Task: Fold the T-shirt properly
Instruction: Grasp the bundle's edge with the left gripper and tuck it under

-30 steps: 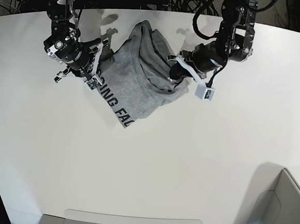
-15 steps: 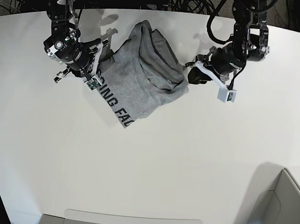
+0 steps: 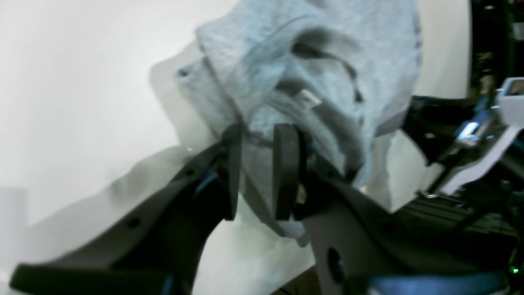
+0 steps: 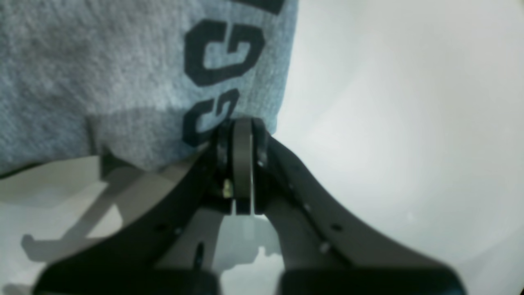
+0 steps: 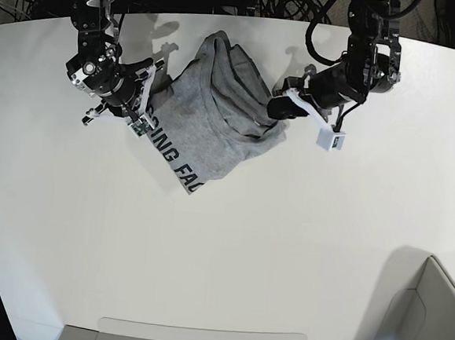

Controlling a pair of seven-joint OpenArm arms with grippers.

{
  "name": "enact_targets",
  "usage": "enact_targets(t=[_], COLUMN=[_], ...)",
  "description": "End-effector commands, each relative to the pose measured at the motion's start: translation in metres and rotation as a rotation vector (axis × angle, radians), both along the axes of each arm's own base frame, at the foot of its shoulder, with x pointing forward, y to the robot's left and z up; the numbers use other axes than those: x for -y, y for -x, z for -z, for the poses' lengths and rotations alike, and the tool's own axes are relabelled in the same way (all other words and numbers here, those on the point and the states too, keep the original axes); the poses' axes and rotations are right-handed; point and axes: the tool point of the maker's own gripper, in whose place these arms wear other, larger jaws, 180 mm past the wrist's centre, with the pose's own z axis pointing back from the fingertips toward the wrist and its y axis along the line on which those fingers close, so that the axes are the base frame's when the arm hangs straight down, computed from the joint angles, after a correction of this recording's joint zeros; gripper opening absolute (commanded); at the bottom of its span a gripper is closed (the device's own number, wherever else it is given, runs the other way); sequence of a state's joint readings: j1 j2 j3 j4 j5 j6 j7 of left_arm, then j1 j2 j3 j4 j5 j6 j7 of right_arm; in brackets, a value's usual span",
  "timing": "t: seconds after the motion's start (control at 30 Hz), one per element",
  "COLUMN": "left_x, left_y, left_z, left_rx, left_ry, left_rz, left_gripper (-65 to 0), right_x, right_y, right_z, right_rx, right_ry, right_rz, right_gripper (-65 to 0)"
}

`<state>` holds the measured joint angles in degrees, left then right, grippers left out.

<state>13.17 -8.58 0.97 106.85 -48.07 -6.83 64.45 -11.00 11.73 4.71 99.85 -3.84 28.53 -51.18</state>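
Presently: T-shirt (image 5: 211, 121), heather-grey, bunched on the white table (image 5: 284, 245) at its far middle. Risk: a tug from either side would drag the heap askew. Right gripper (image 4: 241, 127) pinched tight on the lettered edge; left gripper (image 3: 258, 141) partly parted at the folds, grip undetermined

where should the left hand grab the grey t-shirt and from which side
Probably the bunched fold at the edge of the heather-grey cotton T-shirt nearest the left hand, coming in low across the white table from that side. The cloth stands up in ridges there, so the open jaws can close around one.
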Motion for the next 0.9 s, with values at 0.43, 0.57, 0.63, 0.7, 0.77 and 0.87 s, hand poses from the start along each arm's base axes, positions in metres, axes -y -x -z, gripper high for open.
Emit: enact_targets(t=[0.43, 0.57, 0.63, 0.7, 0.77, 0.87], left_x=[-0.006, -0.002, 0.001, 0.002, 0.002, -0.012], left_y=[-0.025, -0.031, -0.032, -0.036, -0.039, -0.043], left_z=[0.010, 0.005, 0.005, 0.002, 0.000, -0.001], left_rx=[0.006, 0.031, 0.030, 0.041, 0.050, 0.060], left_ry=[0.023, 0.043, 0.049, 0.053, 0.053, 0.040], left_rz=[-0.049, -0.066, -0.072, -0.072, -0.072, -0.112], left_gripper=[-52.4, -64.9, -65.0, -65.0, -65.0, -65.0], right_x=[-0.001, -0.001, -0.001, -0.001, -0.001, -0.001], right_y=[-0.008, -0.008, -0.008, -0.008, -0.008, -0.008], right_z=[-0.010, -0.010, -0.010, -0.010, -0.010, -0.010], right_rx=[0.040, 0.040, 0.042, 0.042, 0.042, 0.042], right_ry=[-0.004, -0.004, -0.005, -0.005, -0.005, -0.005], right_rz=[-0.012, -0.012, -0.012, -0.012, -0.012, -0.012], right_gripper=[-65.0, -65.0, -65.0, -65.0, -65.0, -65.0])
